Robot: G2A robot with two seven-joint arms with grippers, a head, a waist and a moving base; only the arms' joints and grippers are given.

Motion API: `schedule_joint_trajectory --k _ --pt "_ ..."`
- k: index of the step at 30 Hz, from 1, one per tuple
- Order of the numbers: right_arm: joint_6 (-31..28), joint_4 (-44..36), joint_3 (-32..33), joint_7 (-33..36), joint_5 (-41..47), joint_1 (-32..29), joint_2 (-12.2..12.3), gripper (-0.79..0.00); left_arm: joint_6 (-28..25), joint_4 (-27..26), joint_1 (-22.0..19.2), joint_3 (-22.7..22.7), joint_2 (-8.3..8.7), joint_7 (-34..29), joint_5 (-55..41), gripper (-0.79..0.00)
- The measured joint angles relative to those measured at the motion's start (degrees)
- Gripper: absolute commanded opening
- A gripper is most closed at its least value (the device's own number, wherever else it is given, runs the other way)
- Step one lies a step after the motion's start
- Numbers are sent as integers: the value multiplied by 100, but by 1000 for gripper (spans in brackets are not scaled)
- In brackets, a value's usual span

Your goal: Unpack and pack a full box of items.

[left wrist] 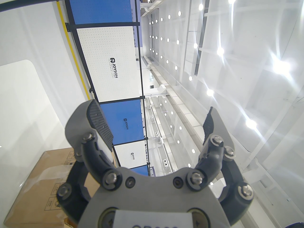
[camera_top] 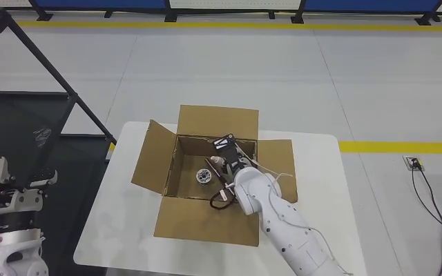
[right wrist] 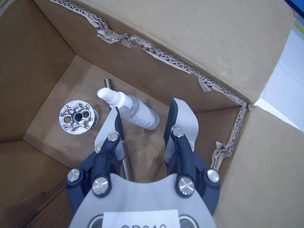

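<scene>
Right claw [right wrist: 146,109] half open, empty, low inside the open box [right wrist: 166,12], just above a spray bottle [right wrist: 142,117] lying across a metal rod [right wrist: 126,161]. Beside them, a metal spool [right wrist: 76,117]; bare cardboard floor around, torn rim above. Left claw [left wrist: 152,110] spread, empty, pointing upward.

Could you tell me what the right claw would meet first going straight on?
Most likely the spray bottle on the box floor, in line with the open right claw; depth is unclear.
</scene>
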Motion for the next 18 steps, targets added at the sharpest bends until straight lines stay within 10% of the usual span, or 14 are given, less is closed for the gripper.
schedule_joint_trajectory --k 8,11,18 --pt "-448 -1144 395 16 -33 -632 129 -280 0 0 0 0 0 0 0 0" --pt "-671 -1885 694 -42 174 -1077 205 -12 0 0 0 0 0 0 0 0" --pt "-1422 -3394 1326 -109 816 -2235 365 0 0 0 0 0 0 0 0 0"
